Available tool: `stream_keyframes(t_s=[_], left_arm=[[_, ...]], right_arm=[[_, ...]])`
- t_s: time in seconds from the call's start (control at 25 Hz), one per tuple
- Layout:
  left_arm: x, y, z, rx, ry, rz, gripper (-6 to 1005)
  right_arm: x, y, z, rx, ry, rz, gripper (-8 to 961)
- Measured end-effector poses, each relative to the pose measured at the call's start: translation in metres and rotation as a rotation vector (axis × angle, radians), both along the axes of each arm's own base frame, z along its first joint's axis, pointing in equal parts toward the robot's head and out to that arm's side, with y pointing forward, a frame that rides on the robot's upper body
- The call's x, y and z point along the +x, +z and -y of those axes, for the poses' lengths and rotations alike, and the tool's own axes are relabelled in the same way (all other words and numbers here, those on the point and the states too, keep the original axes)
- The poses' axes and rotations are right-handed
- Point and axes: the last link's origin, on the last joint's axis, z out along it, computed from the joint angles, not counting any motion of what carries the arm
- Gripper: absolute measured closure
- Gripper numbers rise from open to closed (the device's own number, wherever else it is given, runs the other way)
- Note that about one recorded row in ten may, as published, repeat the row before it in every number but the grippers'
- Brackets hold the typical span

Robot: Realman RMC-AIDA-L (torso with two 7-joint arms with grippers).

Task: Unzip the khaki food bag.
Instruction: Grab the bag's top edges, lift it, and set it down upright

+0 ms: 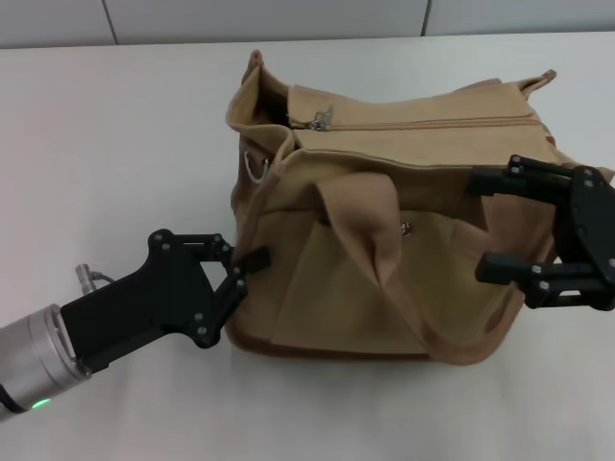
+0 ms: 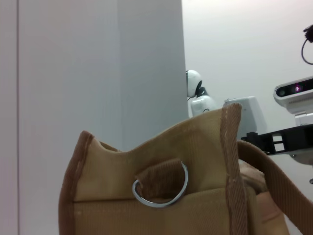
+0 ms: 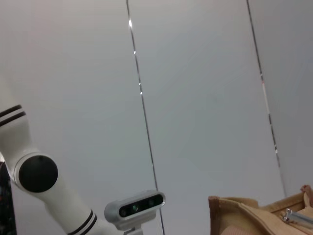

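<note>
**Bag lies crosswise on the bench, one pincer at each end**

The left arm comes in from the lower left of the head view, angled up toward the middle. Its left pincer sits at the bag's left end, low on the side; the fingers look close together, with the tip against the fabric, though I cannot tell whether it has hold of anything.

The khaki food bag fills the centre of the frame on the white bench. Its long axis runs left to right. The zipper runs along the top, its silver pull at the left end. A handle droops over the front face. A metal ring hangs on the left end.

At the right edge, the right pincer reaches leftward, fingers spread wide around the bag's right end.
</note>
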Motion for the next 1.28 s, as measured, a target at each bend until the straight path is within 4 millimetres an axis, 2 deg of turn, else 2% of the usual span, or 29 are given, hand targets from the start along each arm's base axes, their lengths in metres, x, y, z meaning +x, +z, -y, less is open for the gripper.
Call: stream_keyframes(t_s=[1.28], left_arm=[[0.014, 0.003, 0.0, -0.03, -0.068, 0.058, 940]], right_arm=[[0.009, 0.0, 0.008, 0.02, -0.048, -0.017, 114]])
